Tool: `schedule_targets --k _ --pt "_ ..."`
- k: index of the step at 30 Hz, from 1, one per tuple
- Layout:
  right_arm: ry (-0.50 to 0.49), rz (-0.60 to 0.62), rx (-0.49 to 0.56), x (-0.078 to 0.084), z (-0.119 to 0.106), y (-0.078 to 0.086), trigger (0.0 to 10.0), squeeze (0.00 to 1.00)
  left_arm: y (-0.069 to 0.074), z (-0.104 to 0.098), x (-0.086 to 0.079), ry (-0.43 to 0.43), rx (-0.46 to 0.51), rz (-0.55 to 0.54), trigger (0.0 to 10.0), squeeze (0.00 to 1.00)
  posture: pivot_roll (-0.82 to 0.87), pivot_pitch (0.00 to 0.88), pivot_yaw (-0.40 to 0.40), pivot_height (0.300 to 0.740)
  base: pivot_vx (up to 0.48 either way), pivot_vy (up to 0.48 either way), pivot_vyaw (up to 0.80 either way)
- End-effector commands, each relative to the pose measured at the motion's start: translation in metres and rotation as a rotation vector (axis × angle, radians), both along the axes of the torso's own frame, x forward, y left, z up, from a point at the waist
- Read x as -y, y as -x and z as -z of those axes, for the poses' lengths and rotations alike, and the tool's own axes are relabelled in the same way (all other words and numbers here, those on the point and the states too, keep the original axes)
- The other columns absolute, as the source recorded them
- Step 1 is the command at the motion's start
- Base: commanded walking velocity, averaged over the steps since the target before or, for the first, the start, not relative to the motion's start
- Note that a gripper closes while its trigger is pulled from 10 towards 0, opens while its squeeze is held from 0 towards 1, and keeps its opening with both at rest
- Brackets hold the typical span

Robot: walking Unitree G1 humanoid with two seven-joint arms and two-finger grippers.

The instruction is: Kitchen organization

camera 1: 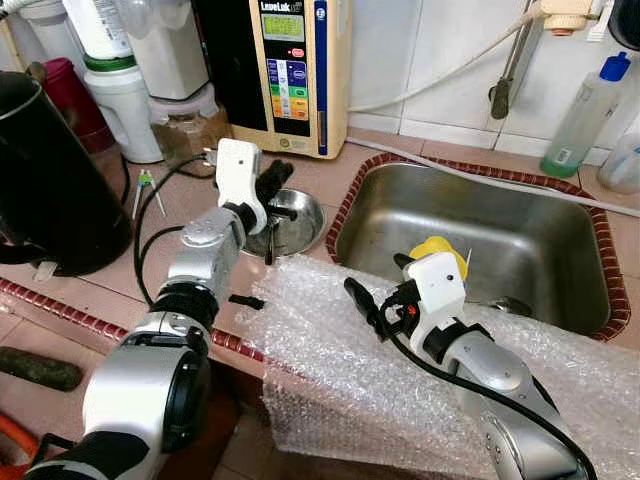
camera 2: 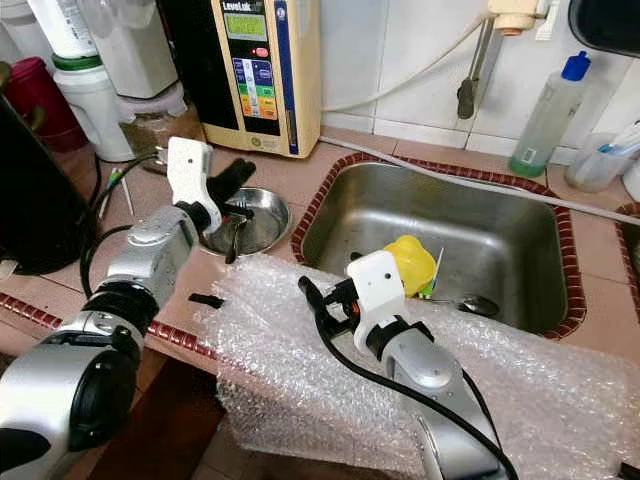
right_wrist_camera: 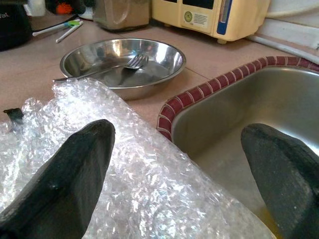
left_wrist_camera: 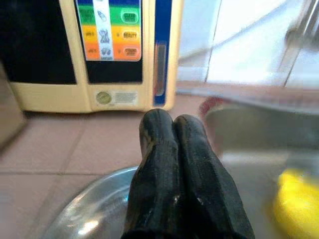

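Observation:
A shallow steel bowl (camera 1: pixel 300 222) with a fork (right_wrist_camera: pixel 130 62) in it sits on the tiled counter, left of the sink (camera 1: pixel 520 215). My left gripper (camera 1: pixel 274 178) hovers over the bowl's near-left rim, its two black fingers (left_wrist_camera: pixel 174 149) pressed together on nothing. A sheet of bubble wrap (camera 1: pixel 330 345) drapes over the counter's front edge and the sink's near rim. Just above that sheet, my right gripper (camera 1: pixel 380 280) stands open with wide-spread fingers (right_wrist_camera: pixel 75 169) pointing toward the bowl. A yellow object (camera 2: pixel 412 262) and a spoon (camera 2: pixel 470 303) lie in the sink.
A cream water machine (camera 1: pixel 290 70) stands against the back wall behind the bowl. A black kettle (camera 1: pixel 50 170) fills the counter's left. A blue-capped bottle (camera 1: pixel 585 115) stands behind the sink's right back corner. Jars and a blender base (camera 1: pixel 125 100) crowd the back left.

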State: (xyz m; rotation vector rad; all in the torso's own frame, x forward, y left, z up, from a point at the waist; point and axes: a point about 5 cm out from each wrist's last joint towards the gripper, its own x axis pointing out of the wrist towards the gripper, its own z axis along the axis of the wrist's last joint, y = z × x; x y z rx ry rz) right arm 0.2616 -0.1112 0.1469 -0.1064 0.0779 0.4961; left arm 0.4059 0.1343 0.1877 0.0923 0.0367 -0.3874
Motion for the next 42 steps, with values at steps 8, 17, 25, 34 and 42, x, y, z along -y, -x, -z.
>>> schedule_targets --k 8,17,25,34,42 --pt "0.004 0.001 -0.004 -0.003 0.003 0.003 10.0 0.21 -0.005 -0.006 -0.031 0.086 -0.129 -0.189 10.0 1.00 -0.07 0.078 0.097 0.740 0.000 0.000 0.00" --pt "0.010 -0.014 0.001 -0.008 0.002 0.003 10.0 0.21 0.001 0.013 -0.016 0.203 -0.297 -0.204 10.0 1.00 -0.06 0.094 0.098 0.740 0.000 0.000 0.00" --pt "0.009 -0.011 -0.001 -0.012 0.005 0.005 10.0 0.21 0.005 0.017 0.008 0.169 -0.429 -0.170 10.0 1.00 -0.05 0.098 0.127 0.740 0.000 0.000 0.00" --pt "0.006 -0.011 0.003 -0.015 0.005 0.004 10.0 0.21 0.014 0.032 0.014 0.117 -0.489 -0.177 10.0 1.00 -0.04 0.092 0.128 0.740 0.000 0.000 0.00" --pt "0.009 -0.011 0.009 -0.014 0.005 0.003 10.0 0.21 0.018 0.036 0.006 0.050 -0.493 -0.226 10.0 1.00 -0.04 0.089 0.130 0.740 0.000 0.000 0.00"
